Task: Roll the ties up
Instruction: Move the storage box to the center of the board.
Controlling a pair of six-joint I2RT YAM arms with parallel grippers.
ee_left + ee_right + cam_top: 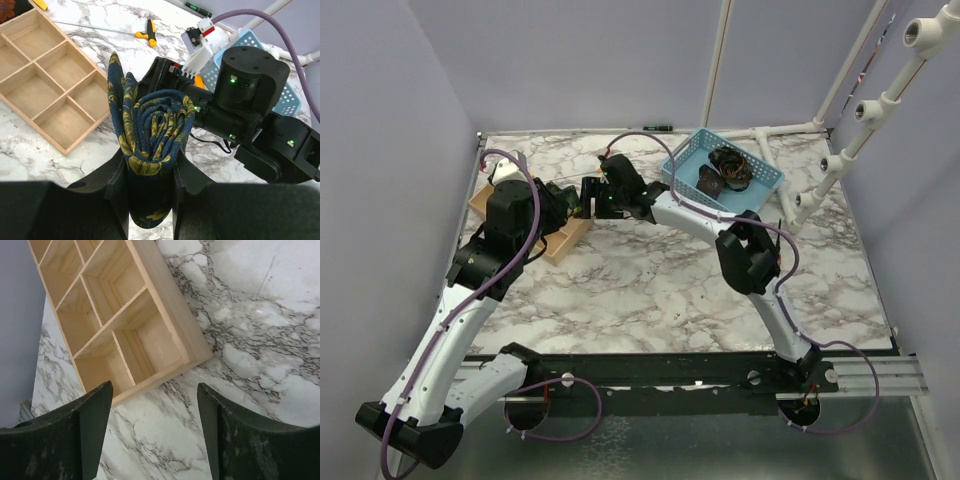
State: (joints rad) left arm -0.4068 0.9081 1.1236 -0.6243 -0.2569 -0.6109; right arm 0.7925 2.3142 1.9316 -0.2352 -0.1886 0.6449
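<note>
One coiled tie (155, 127) (navy, yellow print): we are clenching it in our left gripper (150, 175), beside the box (65, 122). Our right gripper (155, 405) is hanging released over the box's corner.

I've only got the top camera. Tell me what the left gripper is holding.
Observer: The left gripper is shut on the navy tie, which is rolled into a coil with one end sticking out.
Operator: Now report the right gripper.
Observer: The right gripper is open with nothing between its fingers. It is over the marble table, near a corner of the wooden tray.
Operator: Check that tray's compartments.
Observer: The compartments showing in the right wrist view hold nothing.
</note>
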